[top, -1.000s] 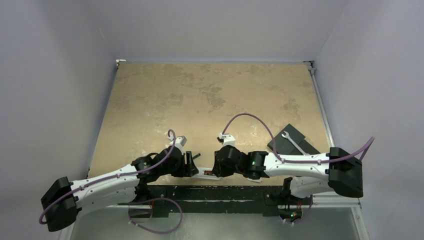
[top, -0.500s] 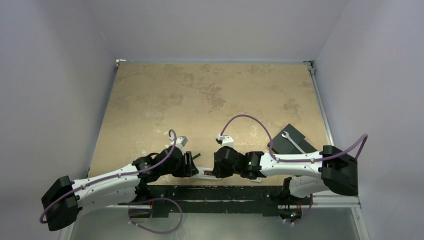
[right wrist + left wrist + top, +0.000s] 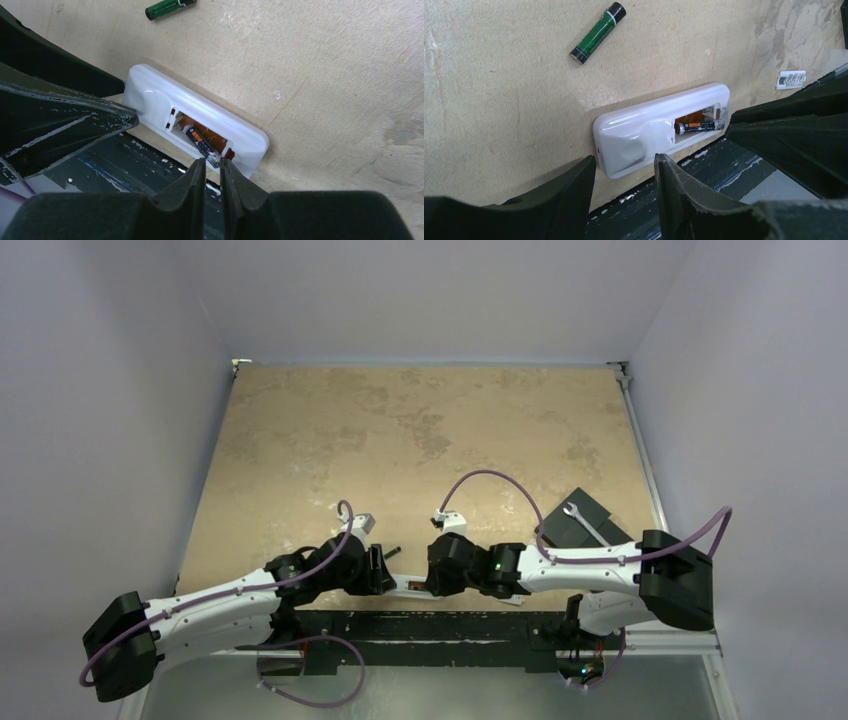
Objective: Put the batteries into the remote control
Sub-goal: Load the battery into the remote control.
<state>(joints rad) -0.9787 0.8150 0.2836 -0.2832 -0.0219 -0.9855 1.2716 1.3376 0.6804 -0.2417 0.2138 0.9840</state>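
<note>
The white remote control [image 3: 644, 132] lies back up along the table's near edge, its compartment open. One dark battery [image 3: 200, 142] sits slanted in that compartment over orange contacts. Its silver end lies between the fingertips of my right gripper [image 3: 213, 162], whose jaws are drawn in to a narrow gap around it. A second battery, green and black [image 3: 598, 32], lies loose on the table beyond the remote. My left gripper [image 3: 624, 172] is open, its fingers [image 3: 579, 190] straddling the remote's closed end without touching it. From above, both grippers [image 3: 385, 575] [image 3: 428, 580] meet over the remote.
A small white cover piece [image 3: 790, 79] lies on the table past the remote's far end. A black block with a metal wrench [image 3: 585, 522] sits at the right. The dark rail [image 3: 704, 200] runs just below the table's near edge.
My left jaws have narrowed around the remote's end. The right arm has crept slightly left and its jaws have drawn in a little on the battery's end.
</note>
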